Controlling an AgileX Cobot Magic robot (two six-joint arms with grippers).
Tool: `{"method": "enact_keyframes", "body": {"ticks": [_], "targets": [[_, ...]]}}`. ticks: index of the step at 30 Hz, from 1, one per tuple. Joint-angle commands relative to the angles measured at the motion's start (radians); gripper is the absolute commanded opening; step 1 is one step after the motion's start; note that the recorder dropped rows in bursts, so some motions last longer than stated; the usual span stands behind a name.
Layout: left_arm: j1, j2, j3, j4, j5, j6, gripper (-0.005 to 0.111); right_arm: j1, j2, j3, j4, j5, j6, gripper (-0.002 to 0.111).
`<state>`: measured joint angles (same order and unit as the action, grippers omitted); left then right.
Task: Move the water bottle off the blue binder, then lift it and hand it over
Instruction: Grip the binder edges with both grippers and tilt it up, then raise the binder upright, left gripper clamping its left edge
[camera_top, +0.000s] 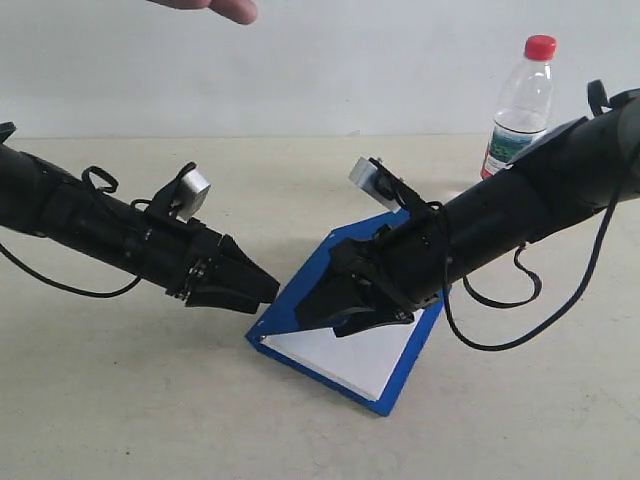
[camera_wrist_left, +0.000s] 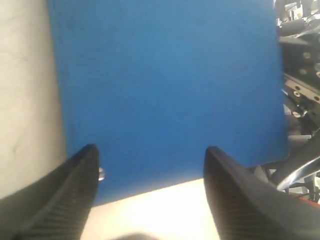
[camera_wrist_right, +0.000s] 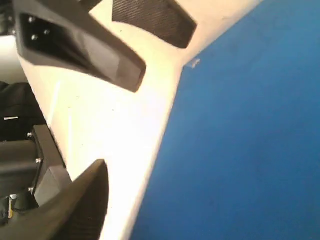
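The water bottle (camera_top: 522, 105), clear with a red cap, stands upright on the table at the back right, off the blue binder (camera_top: 315, 275). The binder lies in the middle with its blue cover raised at a slant and a white face (camera_top: 360, 355) showing below it. My right gripper (camera_top: 335, 310) is at the cover's edge. One finger (camera_wrist_right: 85, 205) is over the white face and the other is in front of the blue cover (camera_wrist_right: 250, 125). My left gripper (camera_top: 268, 290) is open at the binder's left corner, facing the blue cover (camera_wrist_left: 165, 75), with nothing between its fingers (camera_wrist_left: 85, 170).
A person's hand (camera_top: 215, 8) hovers at the top edge of the exterior view. A silver rivet (camera_wrist_left: 101, 174) shows beside one left finger. The right arm's hardware (camera_wrist_left: 300, 75) sits close past the binder. Black cables (camera_top: 500, 330) trail from the right arm over the table.
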<state>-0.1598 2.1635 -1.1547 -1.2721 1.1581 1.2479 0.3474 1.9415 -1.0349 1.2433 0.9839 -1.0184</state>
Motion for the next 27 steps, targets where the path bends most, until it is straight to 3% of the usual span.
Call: {"method": "enact_keyframes", "body": {"ticks": [1,3,5,8,9,15,19,22,27], "targets": [[0.001,-0.006,-0.007,-0.014,0.028,0.009,0.057,-0.001,-0.004,-0.003,0.009,-0.001,-0.013,0.055],[0.001,-0.006,-0.007,-0.014,0.028,0.009,0.057,-0.001,-0.004,-0.003,0.009,-0.009,-0.016,0.054],[0.001,-0.006,-0.007,-0.014,0.026,0.011,0.057,-0.001,-0.004,-0.003,0.007,-0.008,-0.016,0.047],[0.011,-0.006,-0.007,-0.018,-0.007,0.040,0.057,-0.001,-0.004,-0.003,0.003,-0.008,-0.016,0.006],[0.016,-0.006,-0.007,-0.021,-0.007,0.044,0.057,-0.001,-0.004,-0.003,0.003,-0.009,-0.014,0.000],[0.066,-0.006,-0.007,-0.053,0.063,-0.007,0.051,-0.001,-0.004,-0.003,0.000,-0.047,-0.079,0.000],[0.093,-0.006,-0.007,-0.076,0.063,0.026,0.050,-0.001,-0.004,-0.003,-0.125,-0.038,-0.124,0.000],[0.154,-0.006,-0.007,-0.218,0.063,0.113,0.056,-0.001,-0.004,-0.003,-0.266,-0.073,-0.124,0.000],[0.167,-0.004,-0.007,-0.169,0.024,0.182,0.068,-0.001,-0.037,-0.003,-0.244,-0.085,-0.223,0.000]]}}
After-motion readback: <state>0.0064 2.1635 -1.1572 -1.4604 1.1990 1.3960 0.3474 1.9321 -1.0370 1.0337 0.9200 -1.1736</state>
